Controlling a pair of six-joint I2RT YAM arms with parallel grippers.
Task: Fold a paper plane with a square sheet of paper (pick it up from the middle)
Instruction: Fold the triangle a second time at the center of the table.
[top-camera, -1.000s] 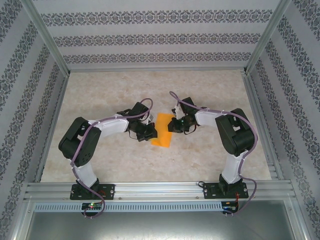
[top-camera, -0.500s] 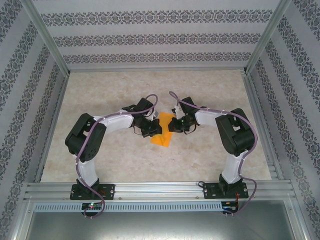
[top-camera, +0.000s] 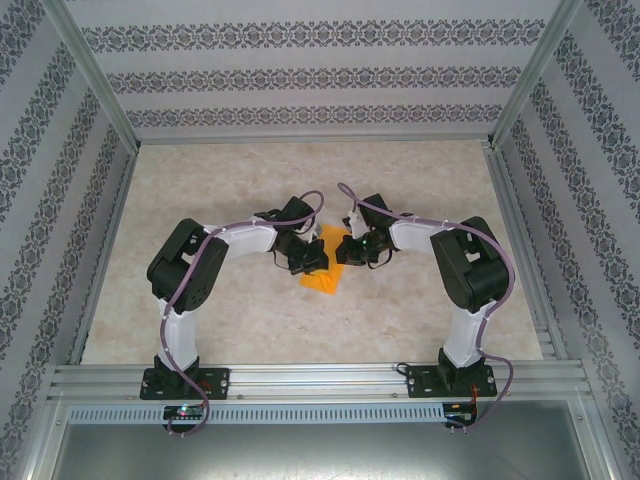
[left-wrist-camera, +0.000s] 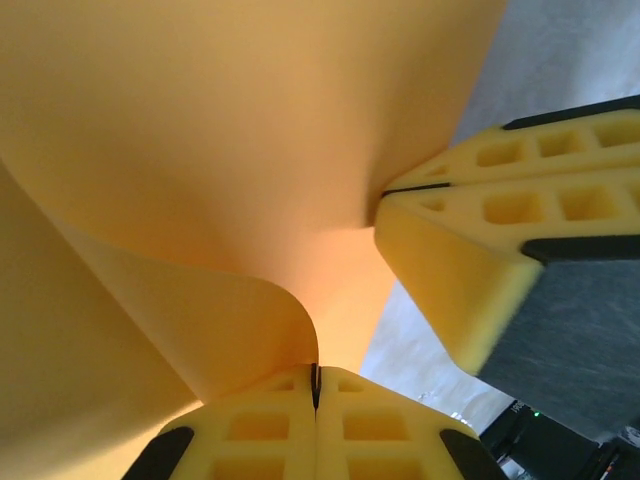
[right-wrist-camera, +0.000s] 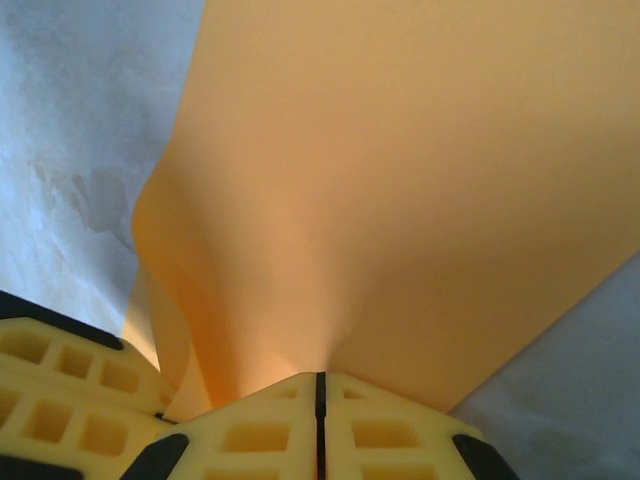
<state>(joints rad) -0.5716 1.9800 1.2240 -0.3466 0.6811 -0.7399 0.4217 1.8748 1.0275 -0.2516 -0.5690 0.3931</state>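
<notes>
Left gripper (left-wrist-camera: 315, 372) pinches thin orange-yellow square sheet of paper (left-wrist-camera: 230, 150), jaws pressed together | right gripper (right-wrist-camera: 320, 378) clamps same sheet close by | sheet curls between them, mid pale marbled table (top-camera: 420, 170)

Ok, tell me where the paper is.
Top view: the paper is at the middle of the table, pinched between the left gripper and the right gripper, both shut on it.

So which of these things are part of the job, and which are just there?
In the job: paper, pinched by left fingers and right fingers, both shut on it.
Just there: table, patterned walls, metal rail.
</notes>
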